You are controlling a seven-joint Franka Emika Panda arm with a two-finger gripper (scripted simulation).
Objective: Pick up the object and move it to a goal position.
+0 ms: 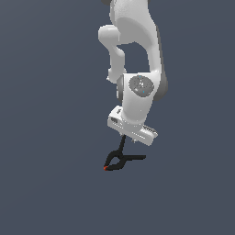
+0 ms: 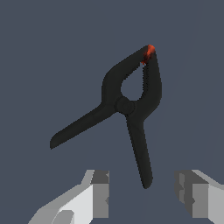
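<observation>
Here gripper (image 2: 142,199) fingers apart, one clamp (image 2: 127,105) handle between | contact unclear | claw cropped to fingertips.

You can't see the arm's (image 1: 137,46) upper part, cut off by the exterior view's top edge. The claw (image 2: 142,192) is cropped in the wrist view; only its fingertips (image 2: 101,192) show. The clamp's (image 1: 120,159) upright handle meets the claw, contact too small to judge.

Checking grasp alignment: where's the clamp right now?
In the exterior view the black spring clamp lies just below the gripper, near centre. In the wrist view one handle points between the open jaws.
</observation>
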